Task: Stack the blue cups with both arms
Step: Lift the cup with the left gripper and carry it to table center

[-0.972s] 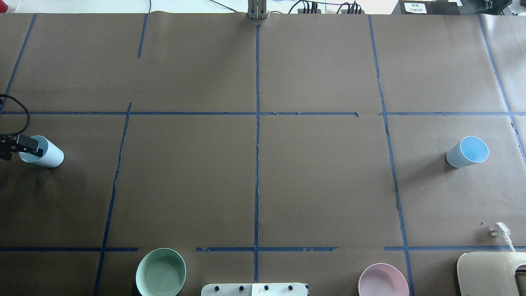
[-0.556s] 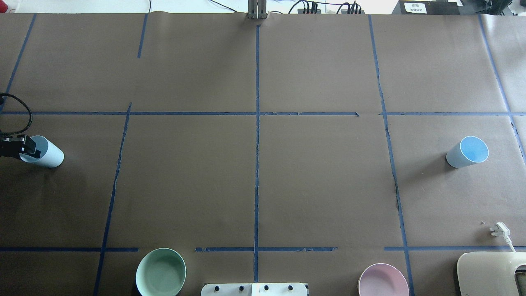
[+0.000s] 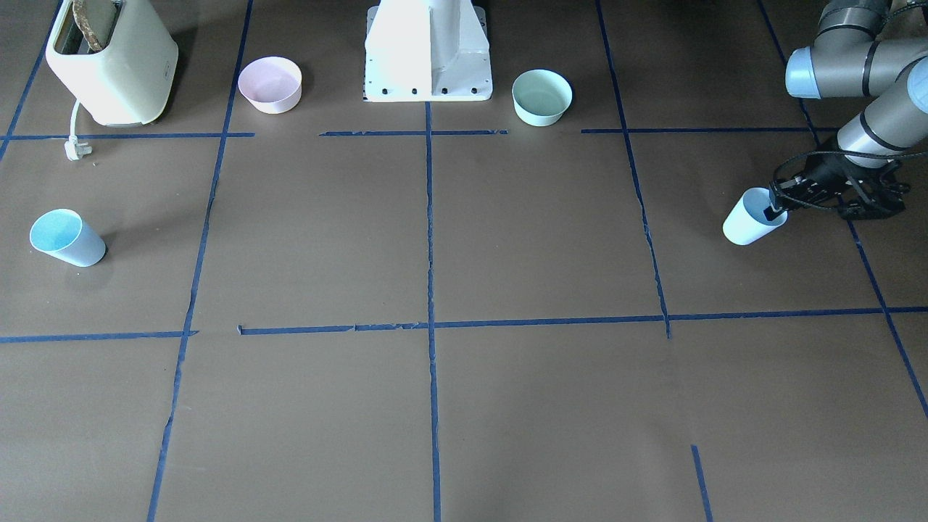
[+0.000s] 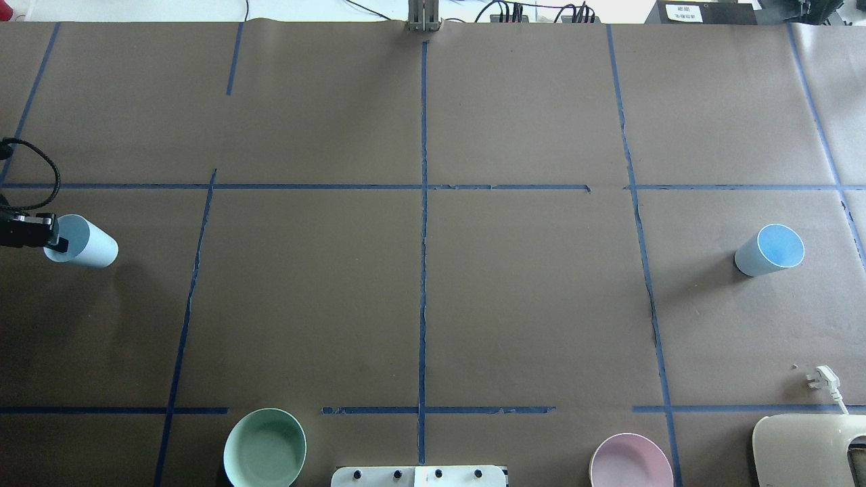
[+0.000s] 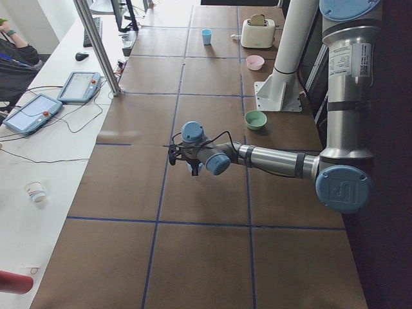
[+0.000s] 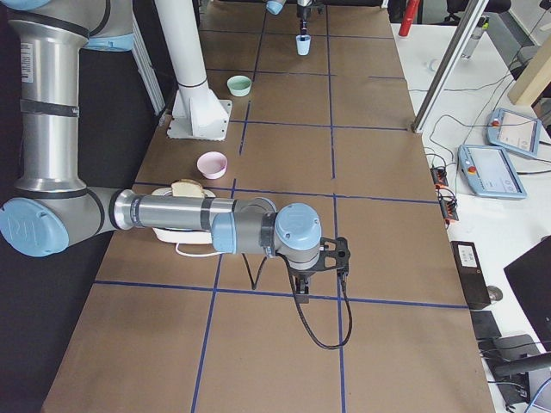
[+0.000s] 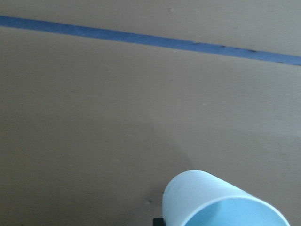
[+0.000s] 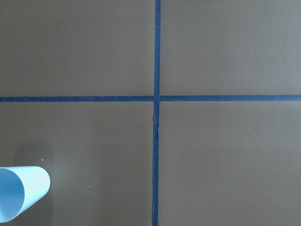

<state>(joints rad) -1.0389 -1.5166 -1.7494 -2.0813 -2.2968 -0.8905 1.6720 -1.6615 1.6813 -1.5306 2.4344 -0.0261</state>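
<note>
One blue cup is at the table's far left, tilted, its mouth toward my left gripper. The gripper is shut on its rim, one finger inside, as the front view shows for the cup and the gripper. The left wrist view shows this cup a little above the paper. The other blue cup stands alone at the far right, seen at the left in the front view and the right wrist view. My right gripper shows only in the exterior right view; I cannot tell whether it is open.
A mint-green bowl and a pink bowl sit at the near edge either side of the white pedestal. A cream toaster with a loose plug is near right. Blue tape lines cross the brown paper.
My left gripper has drawn the left cup a little up and toward the table's middle in the overhead view. The right cup and the bowls have not moved.
</note>
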